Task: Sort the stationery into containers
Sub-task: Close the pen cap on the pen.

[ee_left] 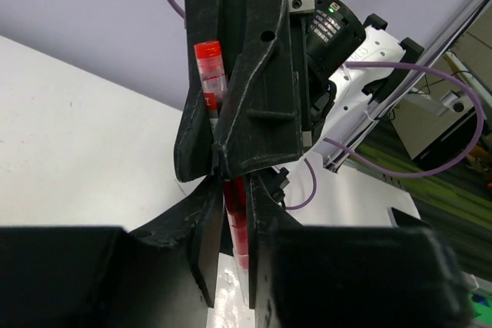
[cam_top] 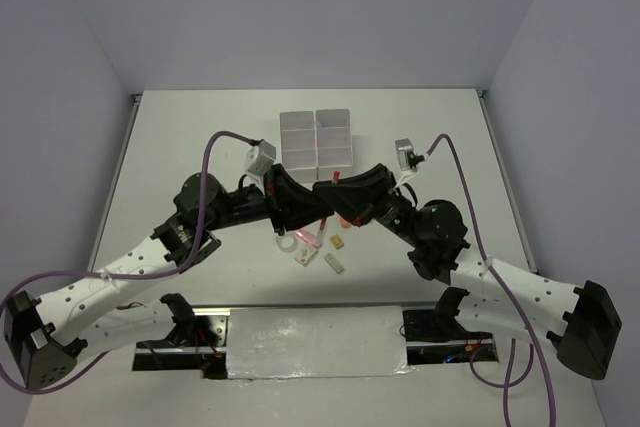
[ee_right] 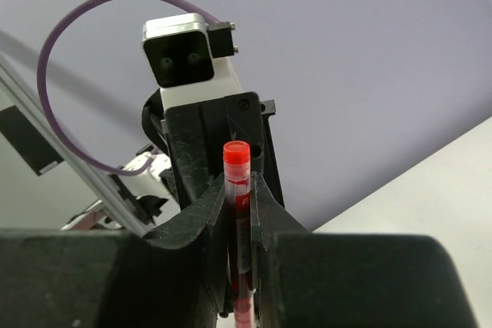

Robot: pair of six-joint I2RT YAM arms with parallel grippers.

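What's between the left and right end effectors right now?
A red pen bridges them, with the left end effector and the right end effector each closed on it. Both wrist views show this clearly.

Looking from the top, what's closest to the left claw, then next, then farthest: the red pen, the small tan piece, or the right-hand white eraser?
1. red pen, pinched in the left claw, above the table.
2. small tan piece, on the table, nearer the robot.
3. white eraser, right-hand one, nearest the arm bases.
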